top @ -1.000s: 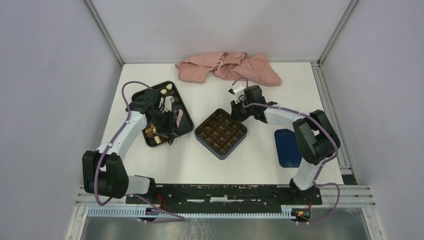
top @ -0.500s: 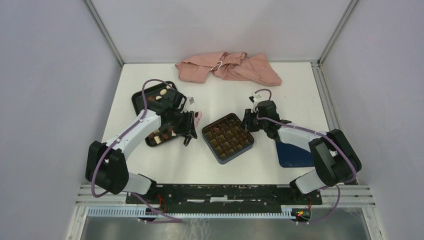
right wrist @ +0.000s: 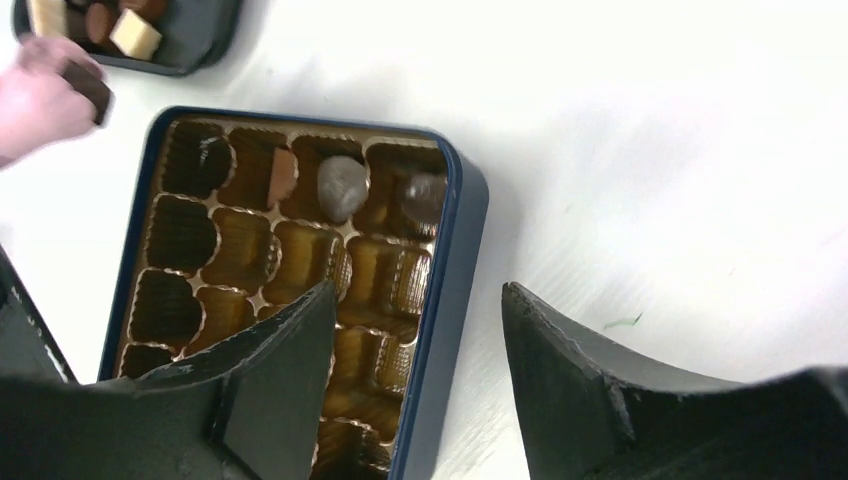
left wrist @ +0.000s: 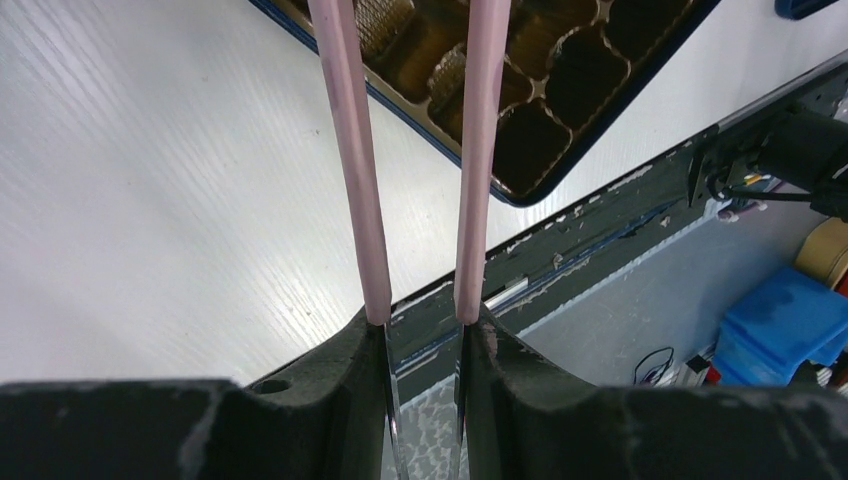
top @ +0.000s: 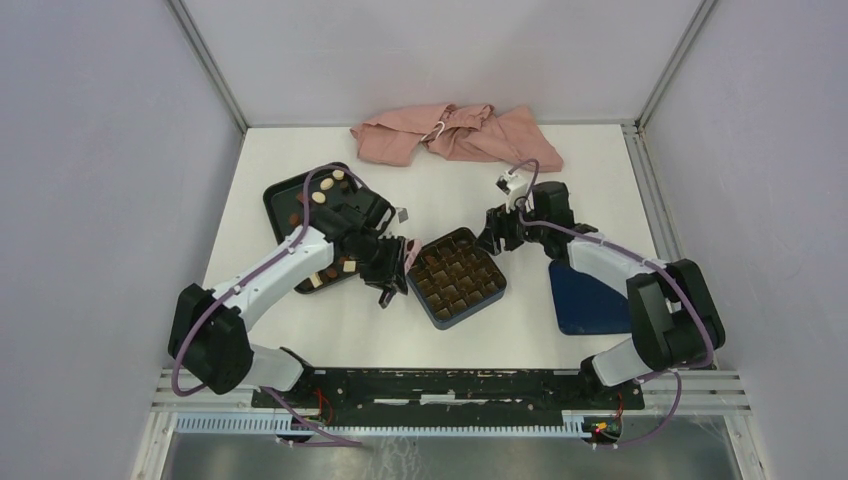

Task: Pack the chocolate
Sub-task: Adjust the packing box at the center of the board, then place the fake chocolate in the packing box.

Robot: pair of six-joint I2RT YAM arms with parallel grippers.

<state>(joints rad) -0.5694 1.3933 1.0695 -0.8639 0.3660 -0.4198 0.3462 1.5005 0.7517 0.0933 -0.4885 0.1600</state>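
A pink cloth (top: pixel 455 135) is bunched at the back of the white table (top: pixel 330 325). A blue box (right wrist: pixel 462 240) is set mid-table, with a black tray (top: pixel 272 200) on its left. The right gripper (right wrist: pixel 418 295) is held spread above the box's rim. A pair of pink tongs (right wrist: pixel 88 88) is pinched by the left gripper (top: pixel 408 254) at the box's left edge. Chocolate pieces (top: pixel 322 197) are seen in tray and box.
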